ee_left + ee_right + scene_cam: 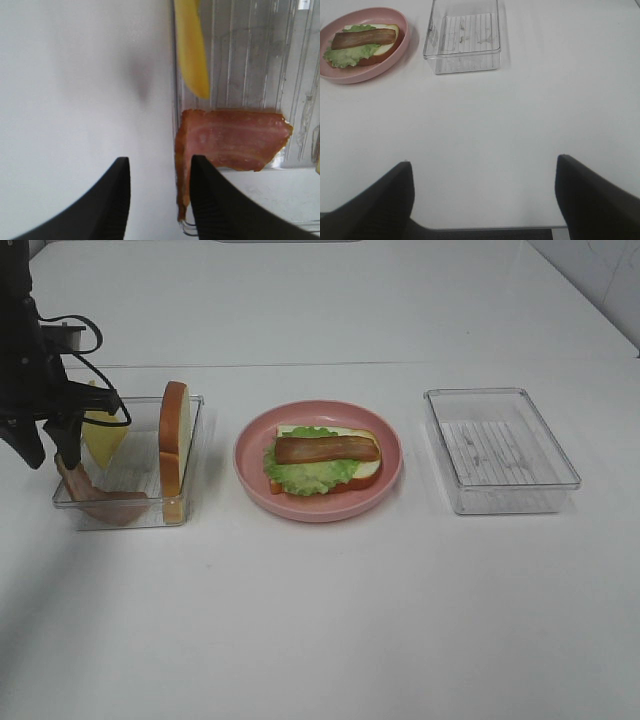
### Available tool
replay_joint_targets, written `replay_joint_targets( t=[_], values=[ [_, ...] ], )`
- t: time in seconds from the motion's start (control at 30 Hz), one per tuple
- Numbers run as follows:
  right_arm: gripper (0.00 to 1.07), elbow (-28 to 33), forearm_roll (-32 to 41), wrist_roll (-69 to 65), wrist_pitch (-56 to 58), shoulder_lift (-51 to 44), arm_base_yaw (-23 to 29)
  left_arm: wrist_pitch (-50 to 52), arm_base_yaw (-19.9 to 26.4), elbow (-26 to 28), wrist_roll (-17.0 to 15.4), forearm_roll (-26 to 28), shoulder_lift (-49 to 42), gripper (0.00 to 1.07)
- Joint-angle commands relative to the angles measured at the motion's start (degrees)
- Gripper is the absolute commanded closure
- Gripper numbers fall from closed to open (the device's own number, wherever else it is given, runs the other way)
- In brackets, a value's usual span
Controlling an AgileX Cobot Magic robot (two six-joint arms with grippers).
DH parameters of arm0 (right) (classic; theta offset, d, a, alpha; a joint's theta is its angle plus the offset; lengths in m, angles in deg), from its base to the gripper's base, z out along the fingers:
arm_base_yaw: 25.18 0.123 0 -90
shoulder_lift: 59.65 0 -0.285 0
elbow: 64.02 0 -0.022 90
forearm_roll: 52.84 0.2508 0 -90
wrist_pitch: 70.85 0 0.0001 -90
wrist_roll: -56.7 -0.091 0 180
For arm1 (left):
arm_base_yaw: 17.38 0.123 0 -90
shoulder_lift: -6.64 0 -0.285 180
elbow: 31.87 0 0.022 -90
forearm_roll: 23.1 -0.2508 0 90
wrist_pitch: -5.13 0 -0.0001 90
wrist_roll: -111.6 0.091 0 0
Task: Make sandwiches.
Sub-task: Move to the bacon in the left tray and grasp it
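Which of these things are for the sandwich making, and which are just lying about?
For the job: part-built sandwich, spare bacon strip, cheese slice, upright bread slice.
Just there: pink plate, left clear tray holding the spares, right clear tray, white table.

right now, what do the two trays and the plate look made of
Left tray and right tray: likely clear hard plastic, glossy; the table shows through the walls and ribbed floors. Plate: pink, smooth with a soft sheen, probably plastic, though glazed ceramic can't be ruled out.
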Motion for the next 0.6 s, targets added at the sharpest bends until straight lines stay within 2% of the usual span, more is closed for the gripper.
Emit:
replay_joint_targets(
  t=[0.03, 0.07, 0.1, 0.13, 0.2, 0.23, 0.6],
  values=[
    [0.32, 0.3, 0.0, 1.0, -0.5, -1.9, 0.0, 0.1, -0.3, 0.1, -0.5, 0.6, 0.0, 0.82],
    [0.32, 0.3, 0.0, 1.0, -0.5, -1.9, 0.0, 0.1, -0.3, 0.1, -0.5, 0.6, 0.0, 0.88],
    [0.32, 0.3, 0.0, 1.0, -0.5, -1.9, 0.0, 0.1, -0.3, 0.1, -0.5, 0.6, 0.0, 0.88],
    [0.32, 0.3, 0.0, 1.0, -0.5, -1.9, 0.0, 0.1, -0.3, 0.1, -0.5, 0.6, 0.0, 0.95],
    [0.32, 0.3, 0.0, 1.0, -0.5, -1.9, 0.0, 0.1, -0.3, 0.1, -0.5, 0.6, -0.1, 0.99],
    [0.32, 0.3, 0.0, 1.0, -0.5, -1.9, 0.0, 0.1, -0.3, 0.1, -0.5, 0.6, -0.1, 1.06],
    [0.32, 0.3, 0.0, 1.0, -0.5, -1.9, 0.0, -0.1, -0.3, 0.1, -0.5, 0.6, -0.2, 1.07]
  ],
)
